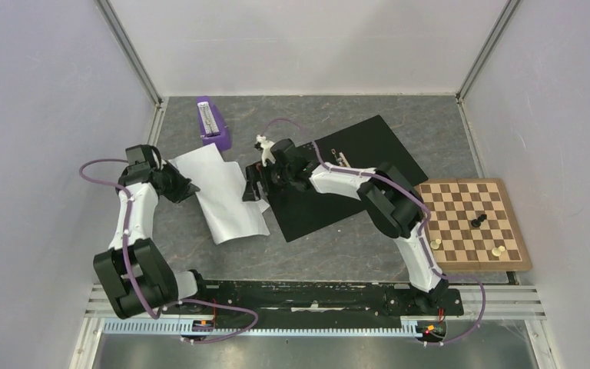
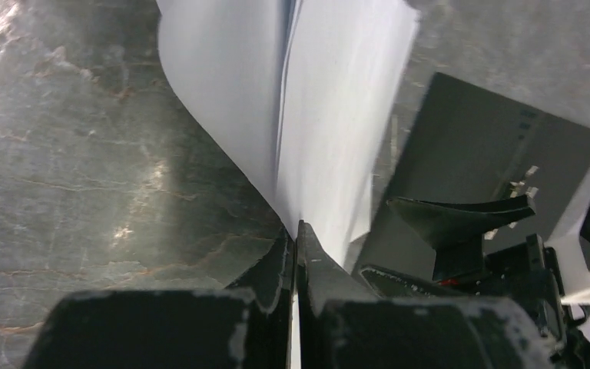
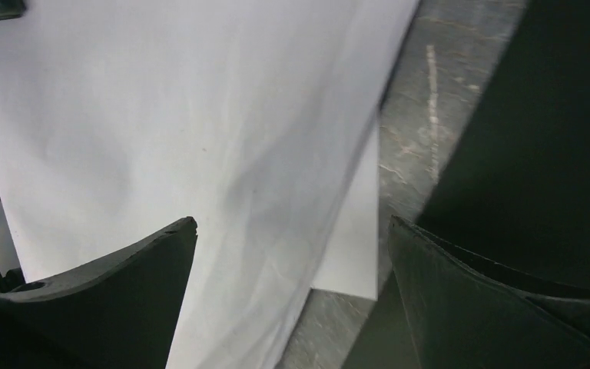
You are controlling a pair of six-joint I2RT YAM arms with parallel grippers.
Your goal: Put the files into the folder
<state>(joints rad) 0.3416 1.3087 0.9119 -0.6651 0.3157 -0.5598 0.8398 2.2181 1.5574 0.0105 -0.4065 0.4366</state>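
Left gripper (image 1: 187, 187) is pinched fully closed on the left edge of the files (image 1: 224, 196). In the left wrist view its fingertips (image 2: 296, 234) meet on the white sheets (image 2: 330, 115), which rise and curl away from them, fanned slightly apart. The right gripper (image 1: 255, 189) stands with its jaws spread wide and grips nothing. In its own wrist view one finger (image 3: 123, 284) sits over the paper (image 3: 200, 115) and the other over the folder's dark edge (image 3: 553, 115). Whether either finger touches anything below is hard to tell.

The grey, stone-patterned table (image 1: 338, 257) carries everything. The folder (image 1: 369, 138) lies open and flat at centre, black inside up and turned at an angle, with the right arm reaching across it. Its metal spine clip (image 1: 340, 158) shows near the upper middle. The chessboard (image 1: 461, 201) lies to the right, near the folder's right corner. The files sit left of the folder and outside it, rumpled, their right edge just beside its left edge with a narrow strip of table between them. A purple device (image 1: 212, 123) stands at the back, just beyond the paper. A black chess piece (image 1: 477, 221) stands near the board's middle, with two pale pieces (image 1: 496, 250) toward its near edge.
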